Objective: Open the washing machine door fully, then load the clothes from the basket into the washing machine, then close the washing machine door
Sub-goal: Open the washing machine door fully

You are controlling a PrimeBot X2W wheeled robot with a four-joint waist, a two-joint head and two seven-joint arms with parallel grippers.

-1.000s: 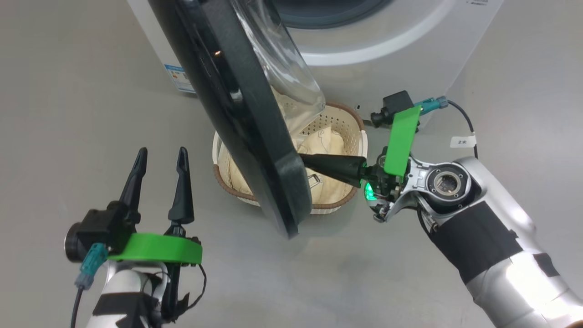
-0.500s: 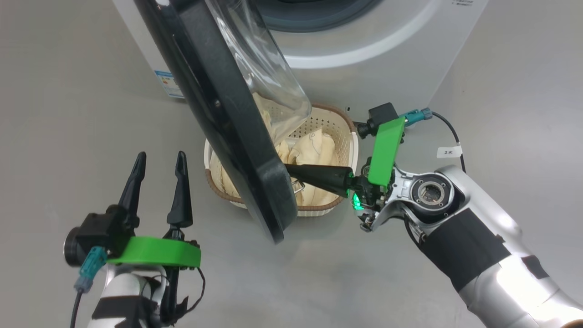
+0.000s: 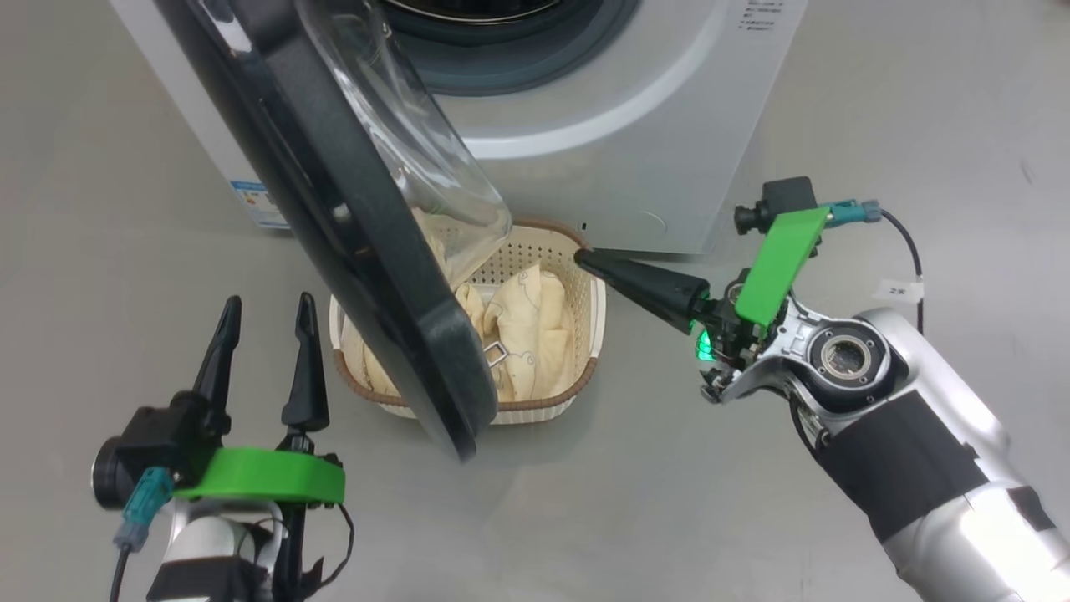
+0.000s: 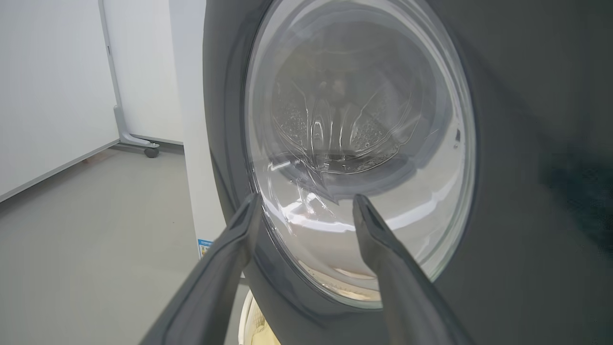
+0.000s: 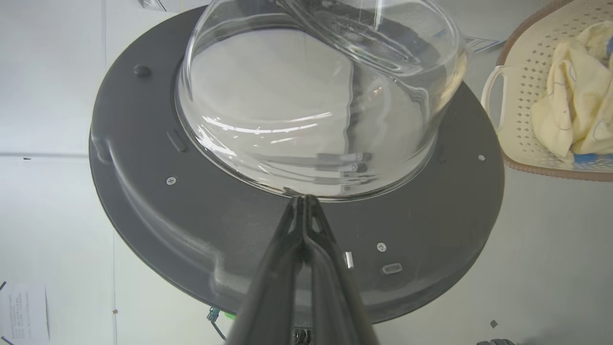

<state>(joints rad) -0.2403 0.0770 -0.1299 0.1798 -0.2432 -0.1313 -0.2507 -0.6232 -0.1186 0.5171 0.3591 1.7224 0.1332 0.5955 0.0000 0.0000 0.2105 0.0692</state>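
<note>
**Door part-open over the basket; right arm on the push side**

The washing machine door [image 3: 376,284] is swung out from the washing machine [image 3: 635,150] but not fully; its long face runs from the hinge side out to a free edge that points towards the robot; its glass bowl [image 5: 306,105] bulges to the robot's right.

The basket [image 3: 543,410] sits on the floor beneath the door and to its inner side, its left part hidden behind the door's edge; the clothes [image 3: 527,326] are heaped in it, not yet loaded.

Right pincer [image 3: 585,257]: fingers pressed together, holding nothing; on the door's inner side, clear of it, with the basket between pincer and door; in the right wrist view it aims at the inner face just under the glass bowl.

Left pincer [image 3: 267,299]: fingers spread wide, empty; on the door's outer side, close by; the left wrist view looks straight onto the outer glass.

Judgement: step in hand is the opening; the door lies to the robot's left of the right pincer, and must swing further that way; the right arm alone can push the inner face; the left pincer looks to stand in the swing path and may need to give way; which arm is nearer, cannot tell.
</note>
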